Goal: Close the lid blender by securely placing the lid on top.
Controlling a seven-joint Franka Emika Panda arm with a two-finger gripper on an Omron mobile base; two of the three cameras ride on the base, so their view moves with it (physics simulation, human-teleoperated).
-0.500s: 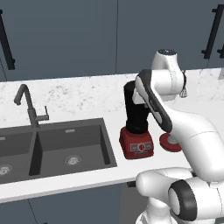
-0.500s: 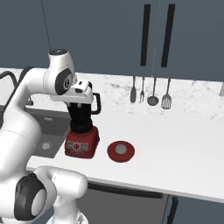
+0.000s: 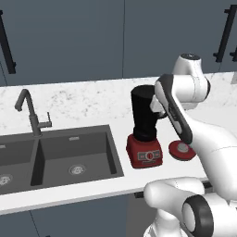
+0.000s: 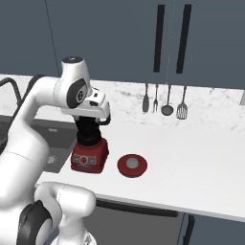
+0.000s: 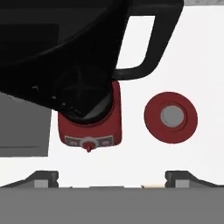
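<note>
The blender (image 3: 145,134) stands on the white counter, a red base (image 4: 89,158) with a dial under a dark jar (image 4: 89,129) whose mouth is uncovered. The lid (image 3: 182,150) is a red disc with a grey centre. It lies flat on the counter just right of the base, also seen from the other side (image 4: 132,165) and from above (image 5: 170,117). My gripper (image 4: 95,115) hovers in front of the jar's upper part, beside its handle (image 5: 144,48). In the hand view the gripper (image 5: 111,179) is open, fingertips (image 5: 41,177) wide apart, nothing between them.
A dark double sink (image 3: 69,157) with a faucet (image 3: 28,111) lies left of the blender. Several utensils (image 4: 162,100) hang on the back wall to the right. Open white counter (image 4: 191,158) stretches right of the lid. The counter's front edge runs close below the blender.
The arm's upper part has swung slightly to the right and the hand has shifted a little to the right, in front of the jar. Blender and lid have not moved.
</note>
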